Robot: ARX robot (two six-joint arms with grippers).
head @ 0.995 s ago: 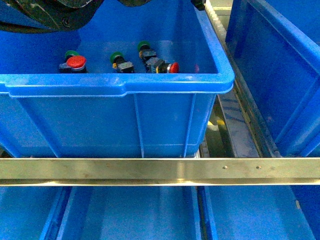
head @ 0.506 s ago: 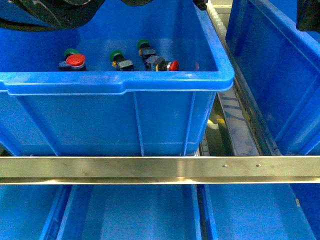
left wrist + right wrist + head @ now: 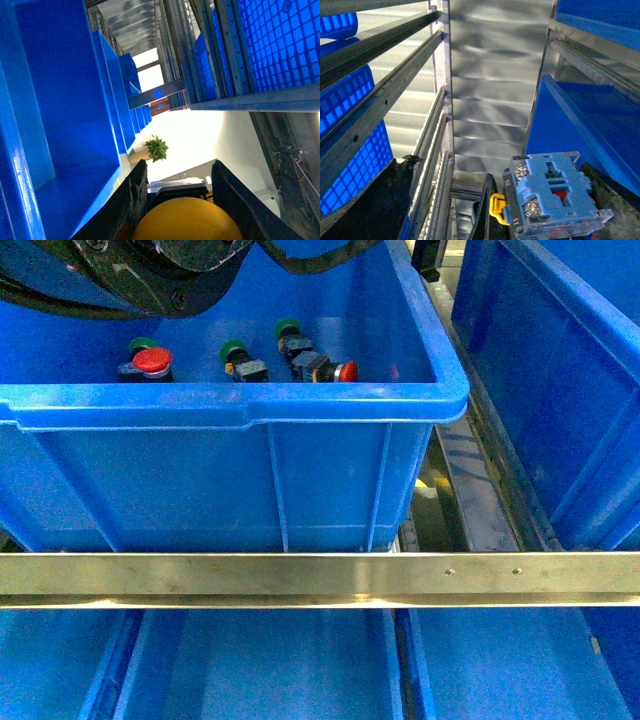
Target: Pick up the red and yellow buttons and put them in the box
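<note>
My left gripper (image 3: 179, 172) is shut on the yellow button (image 3: 187, 221); its domed yellow cap fills the gap between the dark fingers (image 3: 131, 200). My right gripper (image 3: 492, 170) is shut on the red button (image 3: 552, 196), which shows its blue contact block and a bit of red inside. In the front view a blue bin (image 3: 250, 405) holds a red button (image 3: 152, 361), another red button (image 3: 346, 371) and green-capped switches (image 3: 233, 350). A dark part of my left arm (image 3: 150, 275) hangs over the bin's back left.
A second blue bin (image 3: 560, 390) stands to the right, across a gap with a roller track (image 3: 470, 480). A metal rail (image 3: 320, 580) crosses in front, with more blue bins (image 3: 260, 670) below it. Both wrist views show shelf rails and blue bins.
The dark arm at the top left has come further into the front view. The dark shape at the top right edge half a second ago is gone. The buttons in the bin have not moved.
</note>
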